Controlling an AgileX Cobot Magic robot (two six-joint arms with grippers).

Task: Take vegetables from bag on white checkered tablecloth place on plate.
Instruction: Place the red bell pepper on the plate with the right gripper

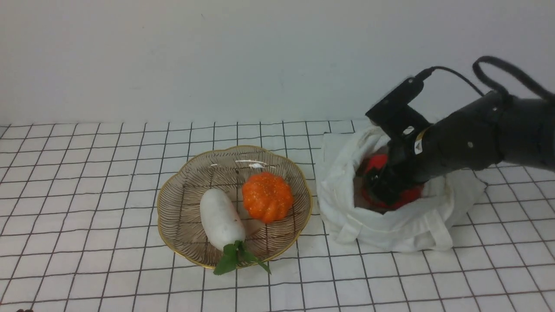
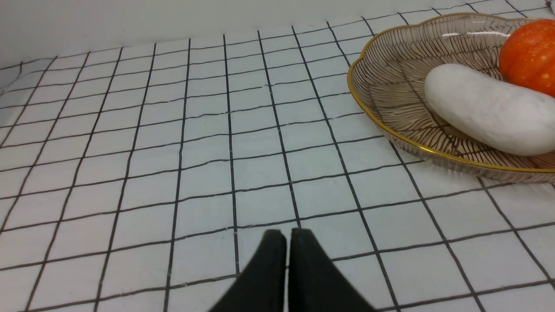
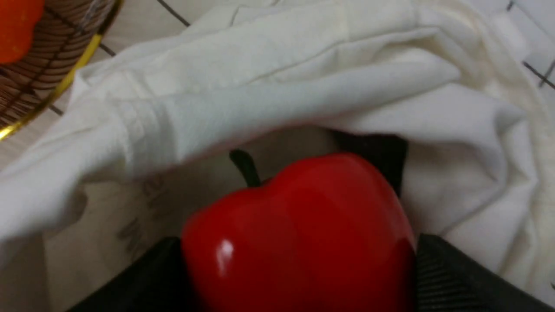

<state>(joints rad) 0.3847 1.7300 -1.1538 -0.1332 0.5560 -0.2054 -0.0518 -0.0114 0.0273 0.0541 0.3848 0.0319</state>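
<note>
The red bell pepper (image 1: 376, 163) (image 3: 303, 234) lies inside the open white cloth bag (image 1: 390, 229) (image 3: 303, 86) at the right of the checkered tablecloth (image 1: 86, 173). My right gripper (image 1: 386, 186) (image 3: 299, 260) reaches down into the bag, one black finger pressed against each side of the pepper. The pepper's green stem points toward the bag's far wall. The brownish gold-rimmed plate (image 1: 190, 182) (image 2: 390, 86) sits left of the bag. My left gripper (image 2: 287, 236) hovers shut over bare cloth left of the plate, holding nothing.
A white radish (image 1: 219, 219) (image 2: 485, 108) with green leaves and a small orange pumpkin (image 1: 266, 196) (image 2: 529, 52) lie in the plate. The bag's near edge almost touches the plate's rim (image 3: 43, 99). A white wall stands behind the table.
</note>
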